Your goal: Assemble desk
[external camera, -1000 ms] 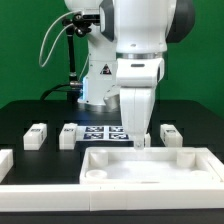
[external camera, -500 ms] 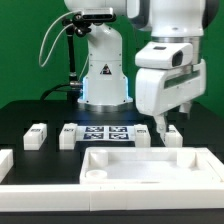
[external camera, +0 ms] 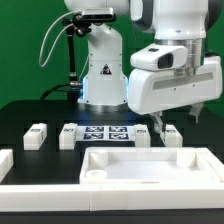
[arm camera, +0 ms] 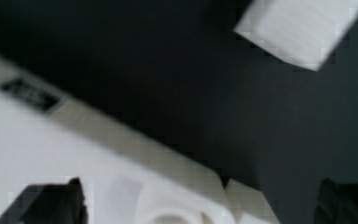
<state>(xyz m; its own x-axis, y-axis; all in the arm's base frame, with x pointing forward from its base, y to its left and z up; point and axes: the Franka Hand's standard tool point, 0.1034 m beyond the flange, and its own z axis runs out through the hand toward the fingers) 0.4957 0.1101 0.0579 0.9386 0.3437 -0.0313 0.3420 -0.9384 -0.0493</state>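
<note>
The desk's large white slab (external camera: 150, 166), with its raised rim and recessed middle, lies flat at the front of the black table. Behind it stand several small white tagged leg posts: one (external camera: 36, 135) at the exterior view's left, one (external camera: 70, 135) on each side of the marker board and one (external camera: 172, 133) at the right. My gripper (external camera: 175, 120) hangs open just above the right post and the slab's far right corner, holding nothing. In the blurred wrist view the slab (arm camera: 51, 140) and a corner hole show between my open fingers (arm camera: 202, 210). A white block (arm camera: 309, 30) lies beyond.
The marker board (external camera: 105, 132) lies flat behind the slab, between the posts. Low white border rails run along the front (external camera: 100, 205) and the front left (external camera: 8, 160). The arm's base (external camera: 100, 80) stands at the back, with cables at its left.
My gripper has swung from above the slab's far edge near the middle toward the exterior view's right and has turned, still open and empty. Slab and posts have not moved.
</note>
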